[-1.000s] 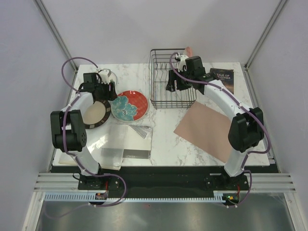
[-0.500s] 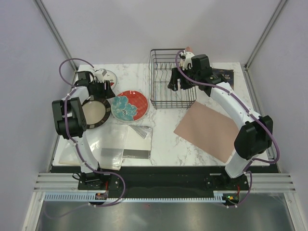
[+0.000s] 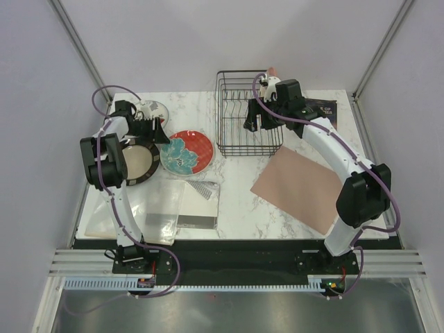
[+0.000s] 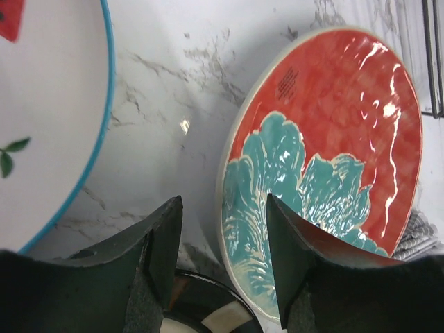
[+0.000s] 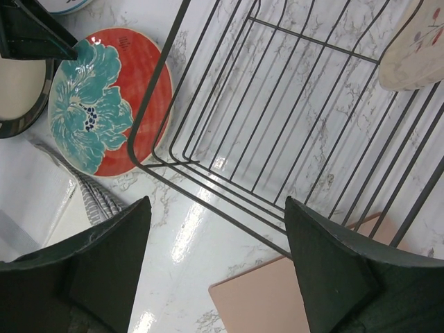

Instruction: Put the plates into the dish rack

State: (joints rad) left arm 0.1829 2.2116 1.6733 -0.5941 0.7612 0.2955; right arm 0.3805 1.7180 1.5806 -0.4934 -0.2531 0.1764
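Observation:
The black wire dish rack [image 3: 239, 114] stands at the back centre. A pink-and-cream plate [image 5: 416, 48] leans inside its far right end; only a pink sliver [image 3: 272, 71] of it shows from above. The red plate with teal flower [image 3: 186, 152] lies left of the rack. The dark-rimmed cream plate [image 3: 135, 165] lies beside it. The white plate [image 3: 150, 109] lies behind. My left gripper [image 4: 223, 201] is open and empty, low between these three plates [image 3: 154, 130]. My right gripper [image 5: 216, 201] is open wide and empty above the middle of the rack.
A pinkish-brown mat [image 3: 298, 187] lies at the right front of the rack. A dark book [image 3: 320, 111] lies at the back right. A clear bag and a striped cloth [image 3: 182, 208] lie at the front left. Side walls close in the table.
The left arm's elbow moved a little back and right, its gripper staying between the plates. The right gripper shifted slightly right and back over the rack.

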